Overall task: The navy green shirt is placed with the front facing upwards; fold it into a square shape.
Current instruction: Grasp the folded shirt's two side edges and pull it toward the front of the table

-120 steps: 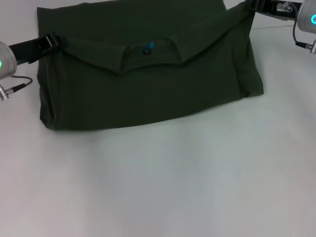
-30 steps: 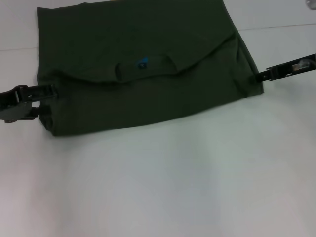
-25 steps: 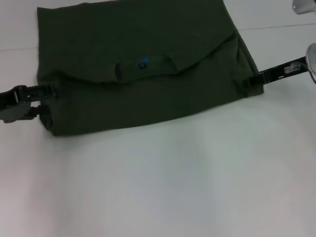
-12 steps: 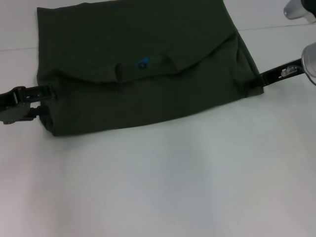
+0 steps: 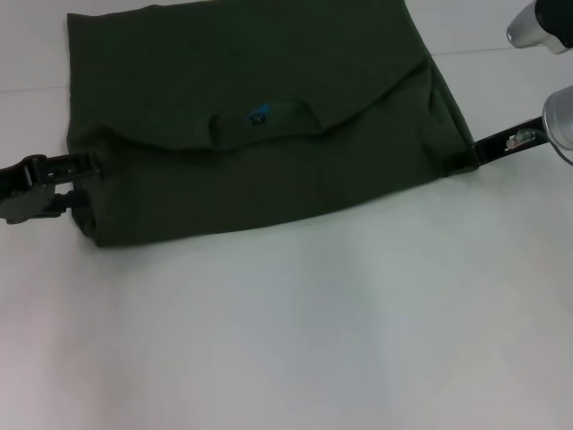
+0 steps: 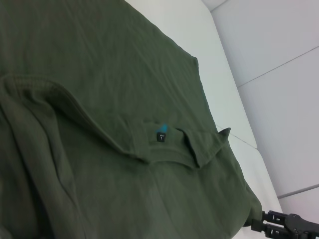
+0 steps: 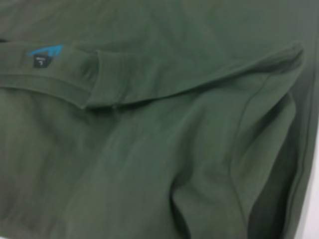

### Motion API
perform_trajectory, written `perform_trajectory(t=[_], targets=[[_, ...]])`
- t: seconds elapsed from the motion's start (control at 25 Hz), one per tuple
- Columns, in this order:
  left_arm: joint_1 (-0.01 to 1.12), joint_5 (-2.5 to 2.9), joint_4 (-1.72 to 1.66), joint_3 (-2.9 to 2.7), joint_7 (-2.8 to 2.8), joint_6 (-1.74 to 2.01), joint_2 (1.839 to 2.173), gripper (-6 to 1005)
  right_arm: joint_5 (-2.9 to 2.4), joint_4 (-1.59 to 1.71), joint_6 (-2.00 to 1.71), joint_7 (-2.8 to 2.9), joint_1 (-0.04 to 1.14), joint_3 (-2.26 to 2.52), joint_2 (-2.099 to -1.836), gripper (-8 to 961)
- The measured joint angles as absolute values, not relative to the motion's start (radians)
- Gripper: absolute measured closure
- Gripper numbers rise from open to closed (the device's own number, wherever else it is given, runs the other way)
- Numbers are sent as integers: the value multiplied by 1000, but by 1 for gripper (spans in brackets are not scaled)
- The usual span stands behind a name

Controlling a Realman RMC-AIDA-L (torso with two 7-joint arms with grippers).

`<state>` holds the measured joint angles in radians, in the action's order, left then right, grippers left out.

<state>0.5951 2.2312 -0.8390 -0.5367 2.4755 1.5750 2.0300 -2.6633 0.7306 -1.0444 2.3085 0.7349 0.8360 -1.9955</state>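
Since a moment ago the right gripper (image 5: 473,158) has moved down to the shirt's right corner — the cloth's lifted edge has been let go and now lies down.

Head view: one white table (image 5: 313,322) against a pale wall; one navy green shirt (image 5: 260,125), folded, from 9 to 3 o'clock across the far half, long axis left-right, neck label (image 5: 260,113) up. Two grippers: the left gripper (image 5: 85,175) at 9 o'clock touches the left edge, the right at 3 — the left open, how wide cannot be told, the right partly open.
Left wrist view: shirt, collar, label (image 6: 160,136); right gripper (image 6: 264,226) at 5 o'clock.
Right wrist view: only shirt folds and label (image 7: 42,56).
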Motion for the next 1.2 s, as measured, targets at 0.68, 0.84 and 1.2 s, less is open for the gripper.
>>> perform_trajectory(t=[0.68, 0.84, 1.2], targets=[[594, 2254, -836, -538, 2481, 1574, 2030, 53, -2655, 740, -1055, 2319, 747, 826, -1998, 332], [618, 2340, -812, -548, 2481, 1549, 2019, 53, -2654, 741, -1091, 2361, 760, 822, -1978, 334], [670, 2398, -694, -554, 2481, 1425, 2007, 54, -2654, 753, -1138, 2392, 758, 810, -1965, 338]])
